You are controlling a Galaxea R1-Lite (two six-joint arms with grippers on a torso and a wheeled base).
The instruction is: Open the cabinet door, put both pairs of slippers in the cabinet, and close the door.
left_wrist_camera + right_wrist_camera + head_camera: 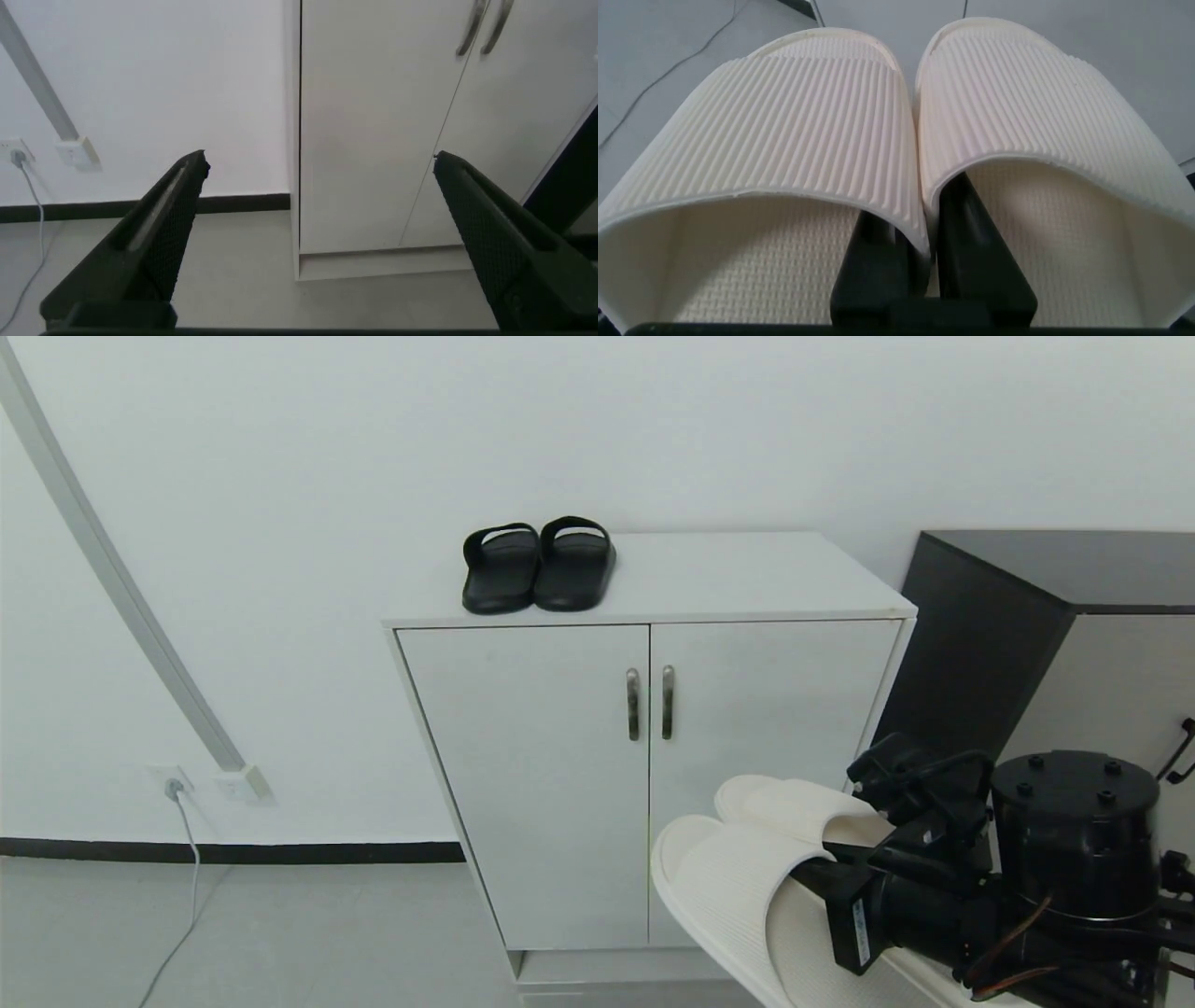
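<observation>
The white cabinet (pixel 541 784) stands against the wall with both doors closed, their two metal handles (pixel 650 703) side by side at the centre. A pair of black slippers (pixel 537 565) rests on its top, toward the left. A pair of white ribbed slippers (pixel 747 868) hangs low in front of the right door, and my right gripper (pixel 817 870) is shut on them; its fingers (pixel 971 243) reach under the straps and pinch the white slippers' (pixel 831 121) inner sides together. My left gripper (pixel 322 187) is open and holds nothing, facing the cabinet's (pixel 374 140) lower left corner.
A dark cabinet (pixel 1018 616) stands right next to the white one. On the left wall a wall socket (pixel 173 786) has a cable trailing to the floor, and a slanted conduit (pixel 121 588) runs above it. Bare floor (pixel 233 933) lies left of the cabinet.
</observation>
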